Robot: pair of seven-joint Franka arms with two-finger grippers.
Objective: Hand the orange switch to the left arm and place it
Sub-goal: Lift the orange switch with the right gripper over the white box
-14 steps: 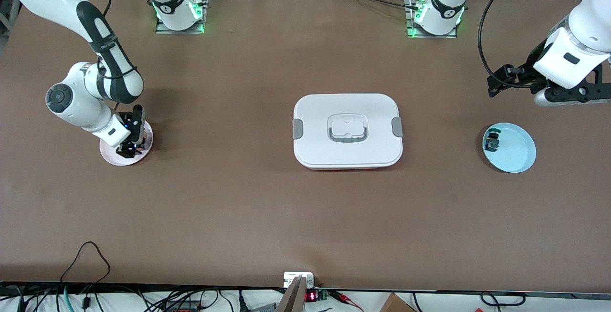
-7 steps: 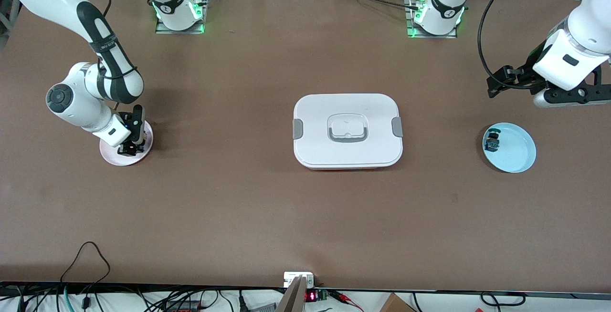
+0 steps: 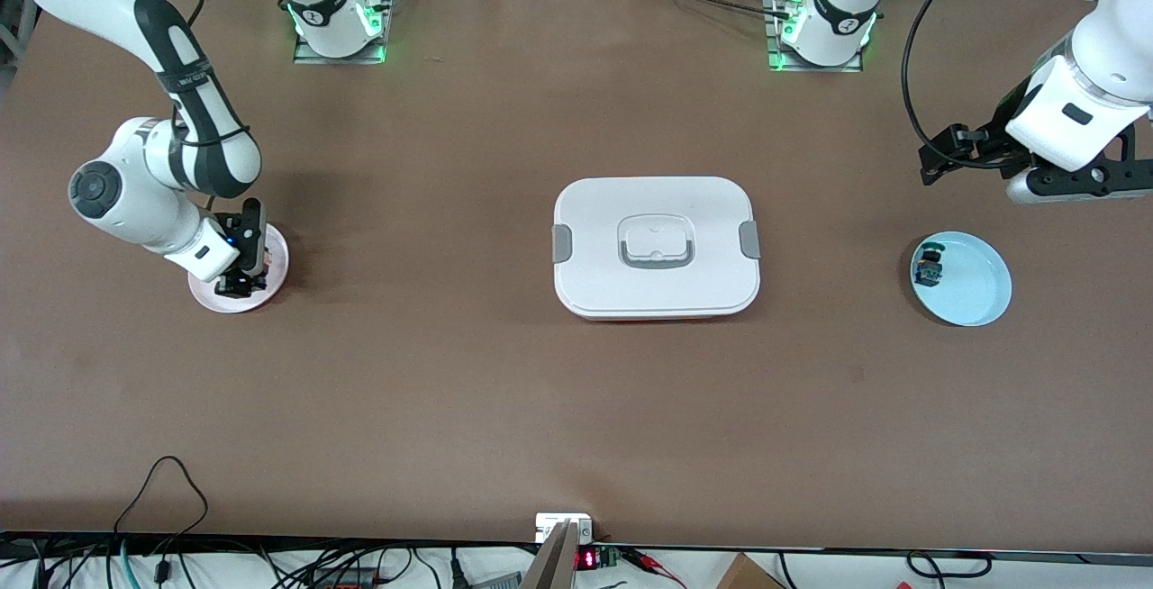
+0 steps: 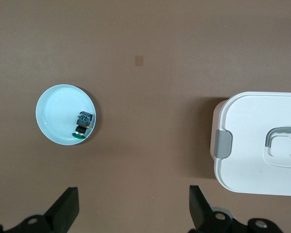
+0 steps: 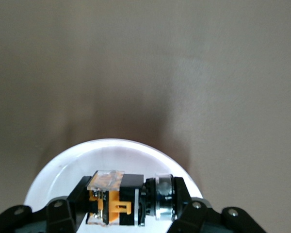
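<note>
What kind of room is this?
Probably a robot lab: two white arms are bolted to a brown table, cables trail along its edge, and the right tool grips an orange switch.

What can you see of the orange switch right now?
The orange switch is a small black-bodied part with an orange clip and a clear yellowish top at one end, and a silvery ring and dark round cap at the other. It lies on its side between the fingers of the right gripper, over the pink plate at the right arm's end of the table. Whether it has lifted off the plate cannot be told.
</note>
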